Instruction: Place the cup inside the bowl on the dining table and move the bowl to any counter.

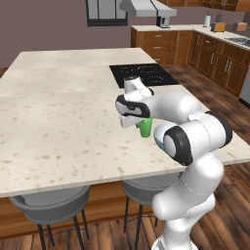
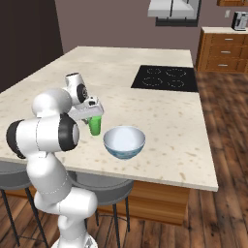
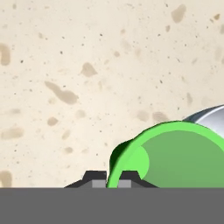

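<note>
The cup [image 2: 95,126] — light, stiff and probably slick — is pinched at its rim by the clenched gripper [image 3: 112,181], close above the dining table [image 2: 160,116] just beside the bowl [image 2: 124,142] — a hold best kept upright.

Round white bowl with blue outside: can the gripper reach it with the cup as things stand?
Probably yes: gripper pinches the small green cup by its rim, beside the bowl; bare table between.
</note>
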Controlling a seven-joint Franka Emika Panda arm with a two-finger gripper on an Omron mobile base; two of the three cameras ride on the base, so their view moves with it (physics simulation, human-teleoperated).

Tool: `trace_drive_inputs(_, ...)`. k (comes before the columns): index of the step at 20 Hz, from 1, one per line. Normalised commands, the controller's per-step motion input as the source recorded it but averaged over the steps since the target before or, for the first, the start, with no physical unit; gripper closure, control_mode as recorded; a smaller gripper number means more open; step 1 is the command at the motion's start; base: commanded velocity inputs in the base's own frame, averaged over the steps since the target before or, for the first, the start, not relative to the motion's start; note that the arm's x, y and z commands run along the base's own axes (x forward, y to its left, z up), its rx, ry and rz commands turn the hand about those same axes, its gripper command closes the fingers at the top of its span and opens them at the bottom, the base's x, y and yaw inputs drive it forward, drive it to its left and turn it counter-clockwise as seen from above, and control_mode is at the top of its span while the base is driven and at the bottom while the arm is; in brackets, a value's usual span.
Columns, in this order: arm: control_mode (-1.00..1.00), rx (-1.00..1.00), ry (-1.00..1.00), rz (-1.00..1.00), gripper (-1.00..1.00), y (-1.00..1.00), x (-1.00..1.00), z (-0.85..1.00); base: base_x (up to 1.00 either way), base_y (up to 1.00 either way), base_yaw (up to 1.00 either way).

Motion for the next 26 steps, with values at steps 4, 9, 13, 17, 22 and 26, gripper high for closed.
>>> trace_drive_inputs(4, -1.0, -0.03, 0.05, 0.0, 1.0, -0.04, 0.0, 0.0, 0.0, 0.0, 0.0)
trace_drive_inputs(9, -1.0, -0.04, 0.0, 0.0, 1.0, -0.14, 0.06, 0.06, 0.0, 0.0, 0.0)
trace_drive_inputs(13, -1.0, -0.02, 0.0, 0.0, 1.0, -0.17, 0.0, 0.18, 0.0, 0.0, 0.0)
trace_drive_inputs(17, -1.0, 0.0, 0.0, 0.0, 1.0, -0.17, 0.0, 0.19, 0.0, 0.0, 0.0)
trace_drive_inputs(22, -1.0, 0.0, 0.0, 0.0, 1.0, -0.22, 0.0, 0.14, 0.0, 0.0, 0.0)
trace_drive_inputs(26, -1.0, 0.0, 0.0, 0.0, 1.0, -0.26, 0.0, 0.02, 0.0, 0.0, 0.0)
